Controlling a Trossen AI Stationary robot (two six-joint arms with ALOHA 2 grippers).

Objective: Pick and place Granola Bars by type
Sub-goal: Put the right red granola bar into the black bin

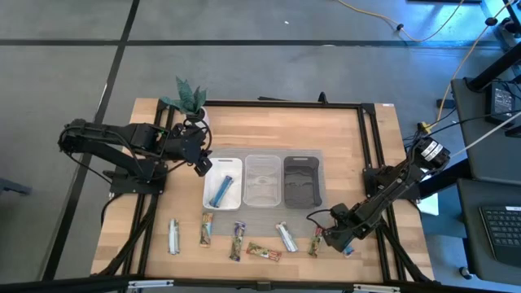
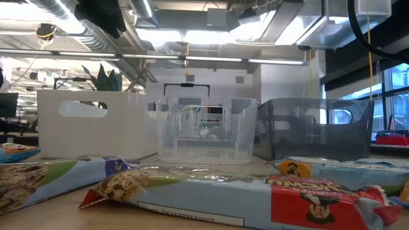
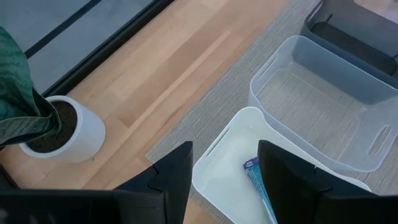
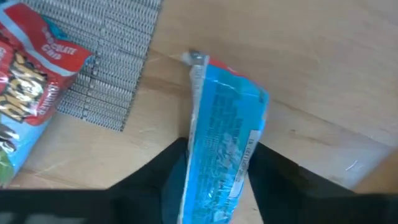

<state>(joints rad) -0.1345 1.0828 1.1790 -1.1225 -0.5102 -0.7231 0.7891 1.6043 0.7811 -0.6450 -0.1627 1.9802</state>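
Granola Bars [image 1: 263,251] in row just in front of all three trays | right gripper [image 4: 214,180] closed on blue bar [image 4: 225,134] | light, crinkly, slippery foil: grip mid-length across width | left gripper [image 3: 224,171] open, empty, above white tray

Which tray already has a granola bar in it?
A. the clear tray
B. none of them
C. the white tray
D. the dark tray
C: a blue bar lies inside the white tray, while the clear tray and dark tray hold nothing.
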